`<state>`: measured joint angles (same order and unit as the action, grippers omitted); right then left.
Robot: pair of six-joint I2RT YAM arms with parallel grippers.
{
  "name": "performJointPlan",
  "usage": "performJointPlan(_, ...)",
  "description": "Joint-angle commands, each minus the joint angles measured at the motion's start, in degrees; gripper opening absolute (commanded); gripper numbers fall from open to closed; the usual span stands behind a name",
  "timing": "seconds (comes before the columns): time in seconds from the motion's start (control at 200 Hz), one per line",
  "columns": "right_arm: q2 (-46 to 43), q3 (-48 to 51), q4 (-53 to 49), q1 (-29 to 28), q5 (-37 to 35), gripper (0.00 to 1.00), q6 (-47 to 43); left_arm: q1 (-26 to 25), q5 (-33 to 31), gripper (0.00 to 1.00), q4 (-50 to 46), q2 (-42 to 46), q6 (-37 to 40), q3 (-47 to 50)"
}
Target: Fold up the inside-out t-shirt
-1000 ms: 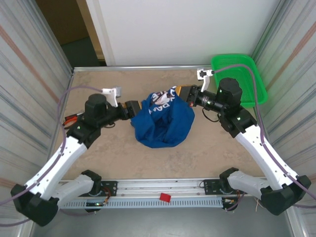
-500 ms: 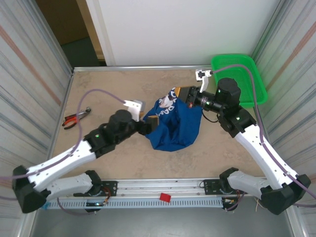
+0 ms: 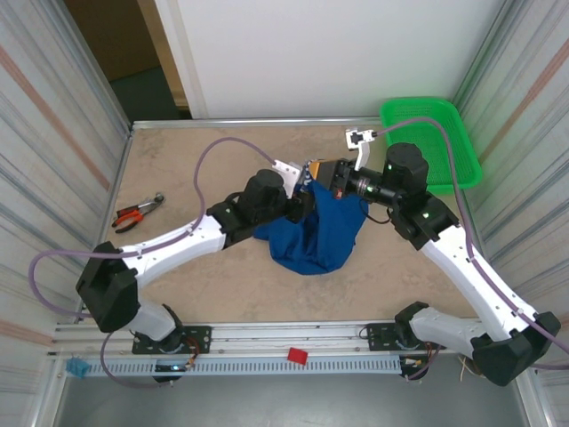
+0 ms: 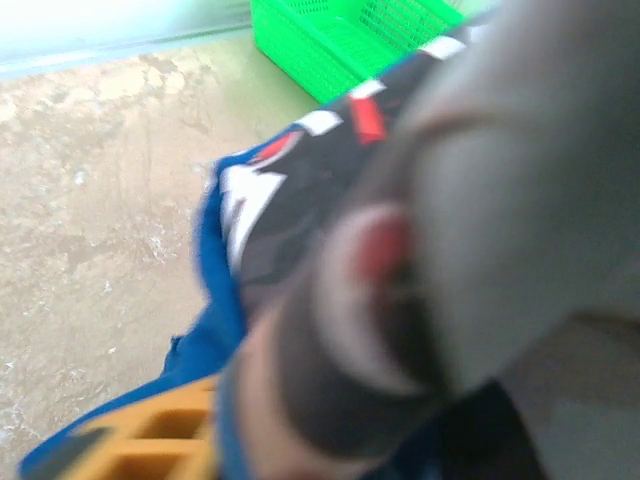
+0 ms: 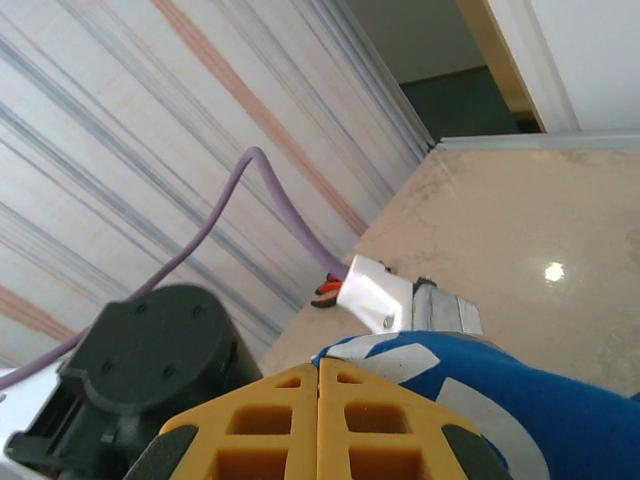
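Inside-out t-shirt [image 3: 316, 238] bunched at mid table [image 3: 178, 160], soft, light, floppy, so take hem or shoulder seams, not the bulk; right gripper [image 5: 320, 375] pinched shut on its top edge, left gripper [image 3: 307, 203] buried in cloth, closure can't tell.

left hand [image 3: 300, 201]: fingertips buried in t-shirt [image 3: 313, 242] | left wrist view: blurred | right hand [image 5: 320, 425]: cut off below

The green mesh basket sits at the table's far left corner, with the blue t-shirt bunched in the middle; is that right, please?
Not quite: the green mesh basket sits at the far right corner, as the top external view shows; the blue t-shirt is indeed bunched in the middle.
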<state>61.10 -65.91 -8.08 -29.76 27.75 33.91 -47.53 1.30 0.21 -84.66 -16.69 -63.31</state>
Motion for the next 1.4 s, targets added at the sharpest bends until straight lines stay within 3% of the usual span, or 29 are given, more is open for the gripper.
performJointPlan(0.0, -1.5, -0.2, -0.7, 5.7, -0.5, 0.0, -1.7, 5.4, 14.0, 0.0, 0.4, 3.1, -2.1, -0.7)
performJointPlan(0.145, 2.9, 1.8, -1.1, 13.6, -1.4, 0.0, -2.3, 12.3, 36.3, 0.0, 2.3, 8.5, -7.9, 0.0)
performJointPlan(0.256, 10.7, 0.4, -3.2, 15.4, -2.9, 0.0, -3.6, 15.9, 47.1, 0.0, 10.0, 10.9, -15.6, 0.9)
performJointPlan(0.306, 11.8, 0.0, -4.0, 15.5, -1.1, 0.28, -3.6, 17.3, 49.9, 0.0, 14.4, 11.5, -19.9, 1.3)
performJointPlan(0.331, 11.2, 0.5, -4.1, 15.1, -0.9, 0.37, -3.3, 18.0, 51.2, 0.0, 16.5, 11.7, -22.1, 1.6)
performJointPlan(0.446, 2.2, 3.2, -6.3, 10.5, -3.3, 0.62, -5.0, 20.0, 51.8, 0.0, 20.0, 11.7, -29.3, 1.8)
performJointPlan(0.526, -3.8, 5.4, -8.7, 3.1, -8.8, 0.76, -7.4, 20.6, 50.7, 0.0, 21.3, 10.6, -34.7, 1.5)
performJointPlan(0.616, -7.9, 9.2, -7.9, -5.3, -16.1, 0.85, -8.6, 20.6, 50.3, 0.0, 24.3, 8.9, -40.1, 1.0)
performJointPlan(0.731, -6.9, 13.0, -3.3, -12.2, -22.1, 0.87, -9.5, 20.2, 50.0, 0.0, 24.5, 7.8, -42.7, -0.3)
performJointPlan(0.902, 1.9, 10.7, 1.0, -13.7, -21.9, 0.81, -10.2, 19.1, 49.2, 0.0, 23.6, 8.5, -43.7, -1.2)
performJointPlan(0.987, 6.5, 8.9, 2.2, -13.0, -21.7, 0.71, -10.7, 18.4, 49.5, 0.0, 24.2, 8.7, -44.4, -1.7)
performJointPlan(1.012, 7.6, 8.5, 2.3, -12.4, -21.1, 0.62, -10.6, 18.3, 49.6, 0.0, 24.2, 8.9, -44.6, -1.8)
performJointPlan(1.077, 8.5, 8.0, 2.9, -10.1, -17.2, 0.2, -10.3, 18.6, 49.9, 0.0, 23.8, 9.3, -44.9, -1.7)
performJointPlan(1.117, 7.9, 8.1, 2.6, -8.7, -14.9, 0.0, -10.4, 19.1, 49.4, 0.0, 22.7, 9.6, -44.7, -1.5)
performJointPlan(1.398, -3.0, 7.7, -5.5, -0.1, 5.3, 0.0, -14.6, 25.7, 47.5, 0.0, 23.6, 8.6, -46.1, 4.5)
